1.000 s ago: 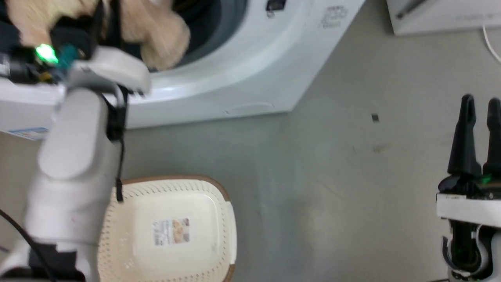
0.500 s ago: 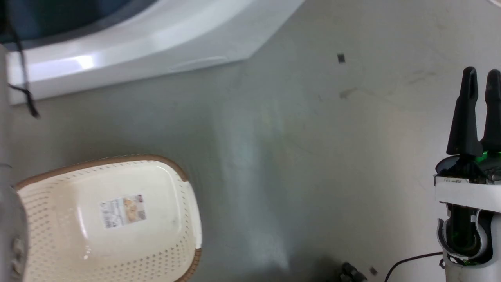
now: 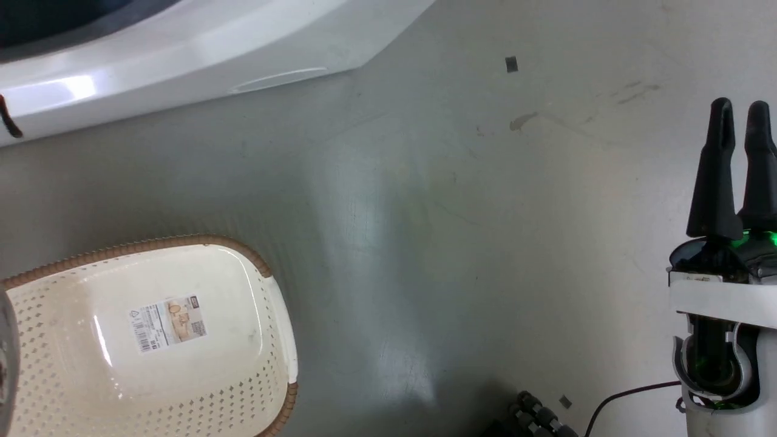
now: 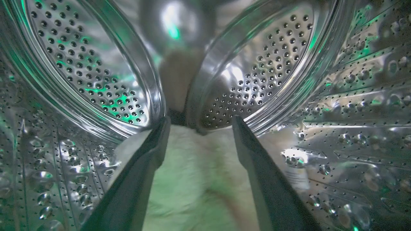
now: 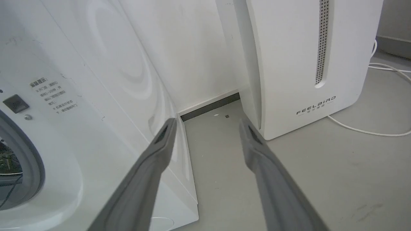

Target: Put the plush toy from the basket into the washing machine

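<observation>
the left pincer [image 4: 200,120] is inside the washer [image 4: 96,70], deep in the steel drum, its two dark fingers spread wide. the toy [image 4: 196,179] lies low in the drum between those fingers, its pale fur tinted green. whether the pads touch the fur i cannot tell. beyond the fingertips the drum's perforated back wall curves away, with a blurred tan reflection in its middle.

in the head view the basket [image 3: 152,246] stands on the floor [image 3: 425,212] at lower left, near the washer's white front, which crosses the upper left corner. the basket's bare bottom shows a label [image 3: 167,315]. the right pincer [image 3: 739,109] hangs at the right edge, well apart from basket and washer, its fingers pointing up and parted by a narrow gap. a green glow shows at their base.

the right wrist view looks between those spread fingers at the washer's side panel and part of its grey porthole ring. past them is a white wall [image 5: 192,48]. a white appliance [image 5: 289,64] lettered "feelbird" stands on the floor near the washer's far corner. a white cable [image 5: 362,131] lies on the floor beside it.
</observation>
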Robot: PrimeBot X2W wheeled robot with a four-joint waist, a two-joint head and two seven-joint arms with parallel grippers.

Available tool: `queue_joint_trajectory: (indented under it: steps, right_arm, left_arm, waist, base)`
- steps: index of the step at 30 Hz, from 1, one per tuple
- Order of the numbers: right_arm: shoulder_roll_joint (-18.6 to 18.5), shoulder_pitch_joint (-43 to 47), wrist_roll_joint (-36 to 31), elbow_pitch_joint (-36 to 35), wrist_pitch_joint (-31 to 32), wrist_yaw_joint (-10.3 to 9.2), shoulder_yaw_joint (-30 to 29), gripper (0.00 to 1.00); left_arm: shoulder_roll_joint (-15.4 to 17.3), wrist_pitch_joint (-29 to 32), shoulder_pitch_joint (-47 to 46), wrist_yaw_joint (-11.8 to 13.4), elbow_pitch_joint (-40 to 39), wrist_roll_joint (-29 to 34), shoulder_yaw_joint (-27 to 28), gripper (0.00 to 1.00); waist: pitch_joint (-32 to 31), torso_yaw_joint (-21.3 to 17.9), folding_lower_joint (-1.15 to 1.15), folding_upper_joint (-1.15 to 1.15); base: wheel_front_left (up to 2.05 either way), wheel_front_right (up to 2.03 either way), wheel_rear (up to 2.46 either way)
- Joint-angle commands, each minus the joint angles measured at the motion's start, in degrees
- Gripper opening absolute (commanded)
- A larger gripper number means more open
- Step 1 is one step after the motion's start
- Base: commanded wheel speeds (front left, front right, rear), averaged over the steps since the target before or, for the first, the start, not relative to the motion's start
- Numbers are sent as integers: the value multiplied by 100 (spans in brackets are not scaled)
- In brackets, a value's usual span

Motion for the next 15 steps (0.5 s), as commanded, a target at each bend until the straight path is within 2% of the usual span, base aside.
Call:
queue_joint_trajectory:
  steps: [1,9,15]
  right_arm:
    - [-3,-117,-25,-8,-25,-4,0,100]
    - [-3,-37,-220,42,-25,-4,-56,100]
    - [-3,127,-446,121,-25,-4,-127,100]
  left_arm:
    - [-18,-30,143,13,24,-22,17,100]
    - [-171,-30,858,22,-45,-111,66,100]
    - [-422,-30,1905,75,-660,-183,168,100]
  waist:
    - [-58,38,-1,0]
    - [-581,305,-1,0]
    - [-1131,680,-1,0]
  base:
    - [0,0,0]
    - [0,0,0]
    - [0,0,0]
